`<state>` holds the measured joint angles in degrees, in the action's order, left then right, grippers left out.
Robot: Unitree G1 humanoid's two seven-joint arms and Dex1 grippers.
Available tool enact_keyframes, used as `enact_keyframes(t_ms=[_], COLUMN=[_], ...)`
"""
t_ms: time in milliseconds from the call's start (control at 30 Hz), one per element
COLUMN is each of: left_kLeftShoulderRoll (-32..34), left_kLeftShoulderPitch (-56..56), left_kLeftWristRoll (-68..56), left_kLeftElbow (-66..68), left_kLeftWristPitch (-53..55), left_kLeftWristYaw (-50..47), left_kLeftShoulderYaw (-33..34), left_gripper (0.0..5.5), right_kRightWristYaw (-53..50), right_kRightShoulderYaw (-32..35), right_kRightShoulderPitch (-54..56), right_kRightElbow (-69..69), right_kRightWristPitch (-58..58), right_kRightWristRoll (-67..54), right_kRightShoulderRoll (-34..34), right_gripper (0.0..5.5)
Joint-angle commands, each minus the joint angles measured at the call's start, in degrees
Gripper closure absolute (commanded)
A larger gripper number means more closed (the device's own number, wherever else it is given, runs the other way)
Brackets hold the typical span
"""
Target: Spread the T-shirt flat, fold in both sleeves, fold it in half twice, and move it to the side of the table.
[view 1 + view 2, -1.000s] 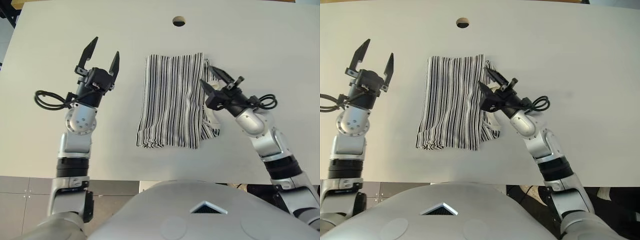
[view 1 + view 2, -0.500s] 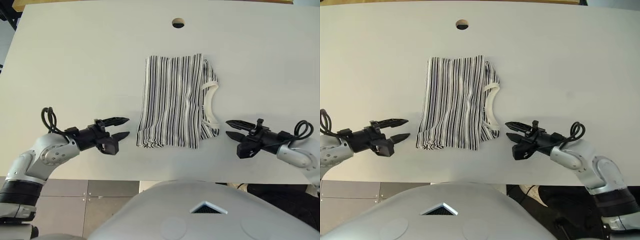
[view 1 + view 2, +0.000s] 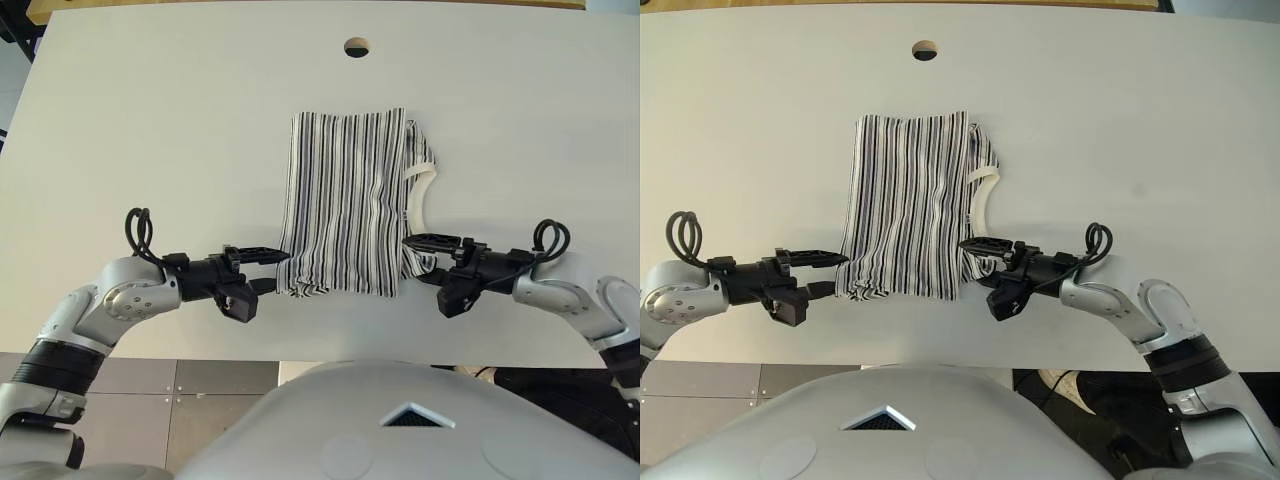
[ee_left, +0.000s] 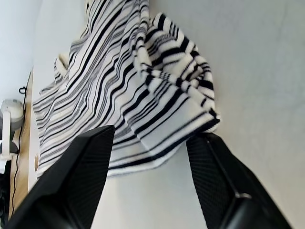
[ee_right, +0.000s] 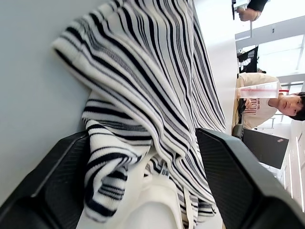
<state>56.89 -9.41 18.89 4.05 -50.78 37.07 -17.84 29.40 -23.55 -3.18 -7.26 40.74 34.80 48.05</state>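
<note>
Near front counter [image 3: 150, 120] edge, left end effector [image 3: 280, 270] and right end effector [image 3: 412, 256], both spread open, are straddling near corners of folded striped T-shirt [image 3: 345, 205], lying mid-counter. Risk: fingers catching only top layer; lower layers slipping, fold skewing.

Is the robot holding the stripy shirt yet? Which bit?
Nothing is held yet. The left gripper and right gripper have open jaws around the near corners of the black-and-white striped cloth T-shirt.
</note>
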Motion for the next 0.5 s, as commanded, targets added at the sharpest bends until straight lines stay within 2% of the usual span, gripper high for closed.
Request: enact_keyframes(t_ms=[33,167,267,500], left_kLeftShoulderRoll=[0.0,-1.5,-1.6,-1.8], left_kLeftShoulderPitch=[-0.4,1.8,2.5,3.5], left_kLeftWristRoll=[2.7,3.1,3.1,3.0], left_kLeftElbow=[1.6,3.0,4.3,6.3], left_kLeftWristPitch=[0.6,0.0,-0.6,-1.8], left_kLeftWristYaw=[2.9,3.4,3.2,2.6], left_kLeftShoulderYaw=[-2.9,-5.4,-6.3,-7.1], left_gripper=[2.75,2.75,3.19,4.50], right_kRightWristYaw=[2.1,1.1,0.8,1.2], right_kRightShoulderYaw=[-2.3,-3.6,-4.2,-5.1], right_kRightShoulderPitch=[0.5,2.7,3.8,3.4], right_kRightElbow=[2.2,4.3,5.9,6.9], right_kRightWristPitch=[-0.2,-0.4,-0.2,1.9], right_kRightWristRoll=[2.9,3.7,4.0,2.1], right_kRightShoulderRoll=[-0.4,-2.8,-3.4,-2.8], right_gripper=[1.94,1.94,1.90,3.38])
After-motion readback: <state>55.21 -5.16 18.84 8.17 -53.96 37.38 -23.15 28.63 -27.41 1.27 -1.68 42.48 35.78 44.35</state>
